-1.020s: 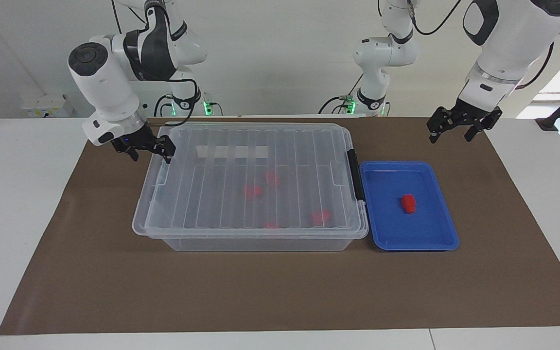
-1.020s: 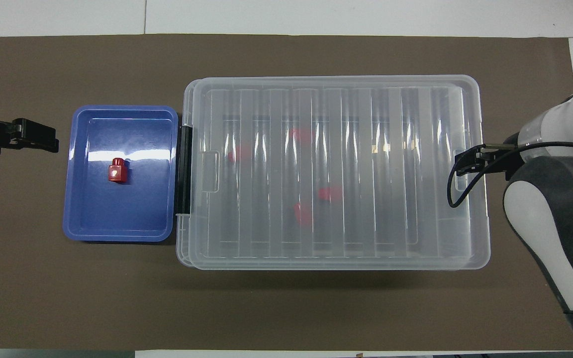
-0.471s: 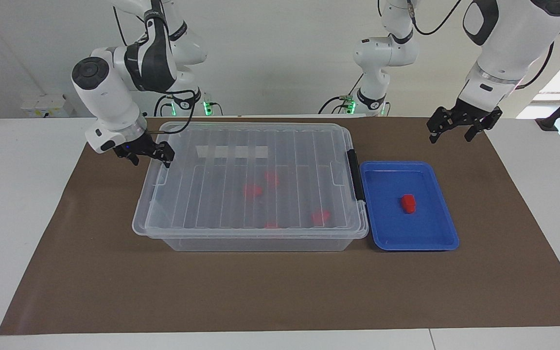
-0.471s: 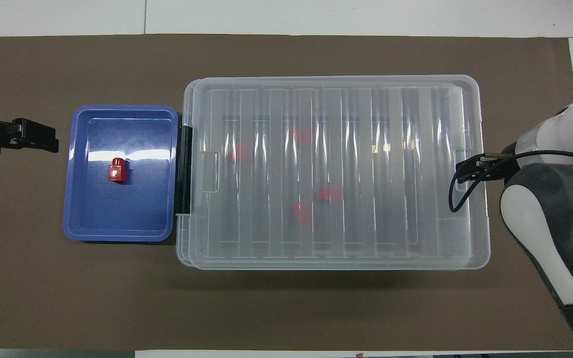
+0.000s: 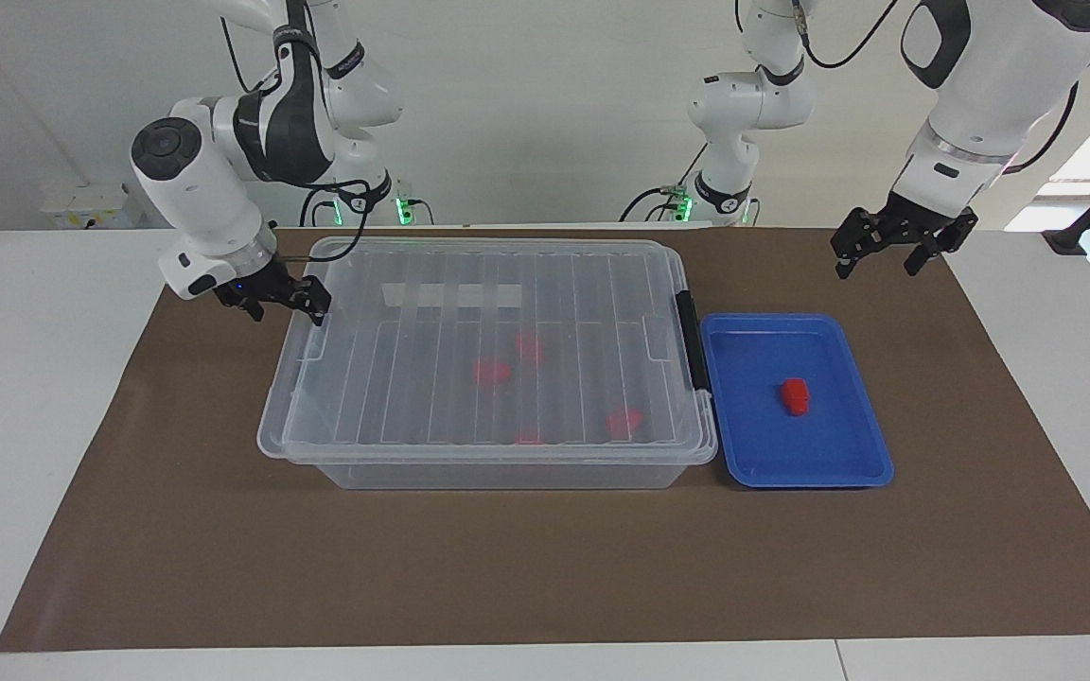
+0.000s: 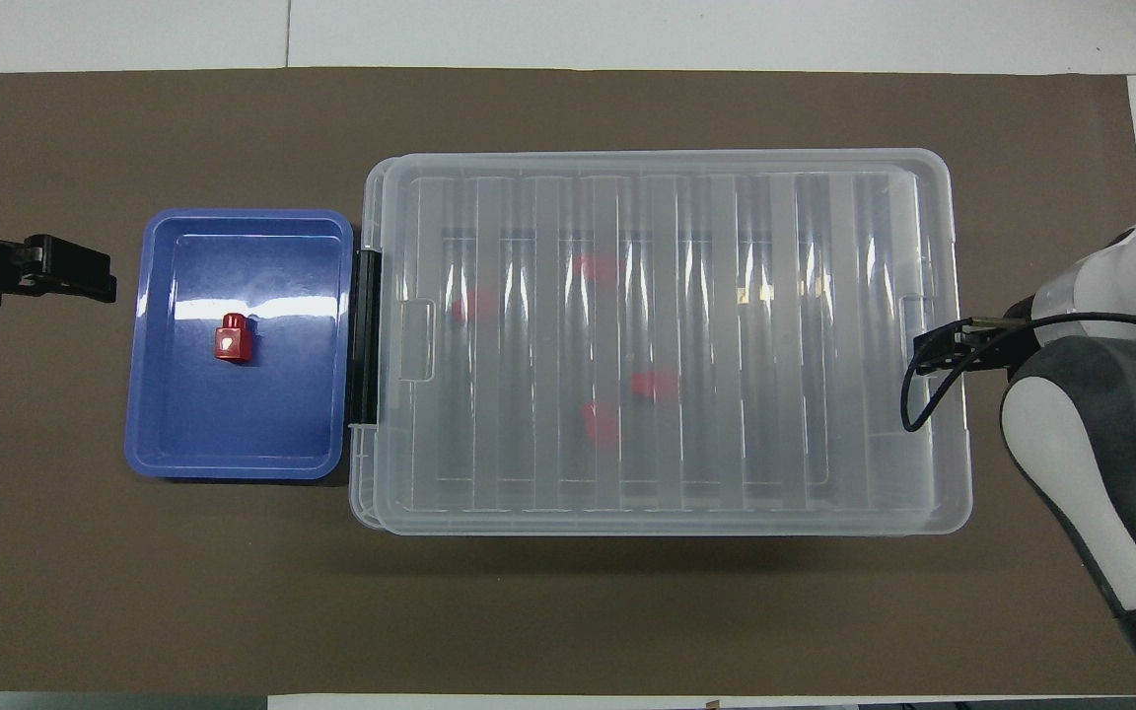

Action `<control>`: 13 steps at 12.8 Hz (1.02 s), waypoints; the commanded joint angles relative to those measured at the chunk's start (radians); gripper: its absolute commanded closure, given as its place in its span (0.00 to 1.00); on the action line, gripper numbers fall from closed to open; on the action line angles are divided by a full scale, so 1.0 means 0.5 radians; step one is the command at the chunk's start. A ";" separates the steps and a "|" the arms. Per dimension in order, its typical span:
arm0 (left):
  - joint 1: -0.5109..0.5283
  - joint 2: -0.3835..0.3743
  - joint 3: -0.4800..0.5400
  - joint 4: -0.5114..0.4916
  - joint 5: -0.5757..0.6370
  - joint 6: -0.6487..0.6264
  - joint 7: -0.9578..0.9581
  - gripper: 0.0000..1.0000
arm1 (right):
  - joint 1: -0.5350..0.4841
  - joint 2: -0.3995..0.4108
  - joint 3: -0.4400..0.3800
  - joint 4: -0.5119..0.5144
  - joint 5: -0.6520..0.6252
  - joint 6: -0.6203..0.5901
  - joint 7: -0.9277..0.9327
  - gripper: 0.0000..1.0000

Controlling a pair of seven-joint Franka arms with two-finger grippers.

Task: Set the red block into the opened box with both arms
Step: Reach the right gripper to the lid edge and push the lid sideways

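We see the box (image 5: 488, 369) standing on the brown mat (image 5: 176, 530) with its ribbed clear lid (image 5: 469, 312) down, so the step in hand, as we judge it, is opening the box, and nothing has yet been placed. Our right gripper (image 5: 288, 301) hangs with its fingers spread at the box's end toward the right arm's end of the table, just beside the lid's rim there; whether it touches the rim we cannot tell. Our left gripper (image 5: 893, 248) waits with its fingers spread and nothing between them, over the bare mat about midway between the mat's front and back, toward the left arm's end. The red block (image 5: 795, 395) lies alone near the middle of the blue tray (image 5: 862, 468), which sits just beside the box's latched end, where the black latch (image 5: 690, 340) runs along the lid's edge. Several other red pieces (image 5: 493, 371) show blurred through the lid, already lying inside the box. We reckon the next move calls for the right gripper to catch the lid's rim at its end and lift it, while the left gripper comes down over the tray, straddles the small block squarely and pinches it; the block is tiny, so a poor line-up could nudge it aside
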 commanded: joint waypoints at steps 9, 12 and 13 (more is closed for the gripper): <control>0.015 -0.059 -0.005 -0.063 -0.021 -0.019 0.001 0.00 | -0.192 -0.053 -0.019 -0.050 -0.074 0.048 -0.289 0.00; 0.028 -0.172 -0.005 -0.363 -0.024 0.320 0.028 0.00 | -0.204 -0.046 -0.104 -0.023 -0.108 0.045 -0.415 0.00; 0.028 -0.187 -0.005 -0.470 -0.024 0.428 0.028 0.00 | -0.204 -0.043 -0.141 -0.020 -0.108 0.045 -0.467 0.00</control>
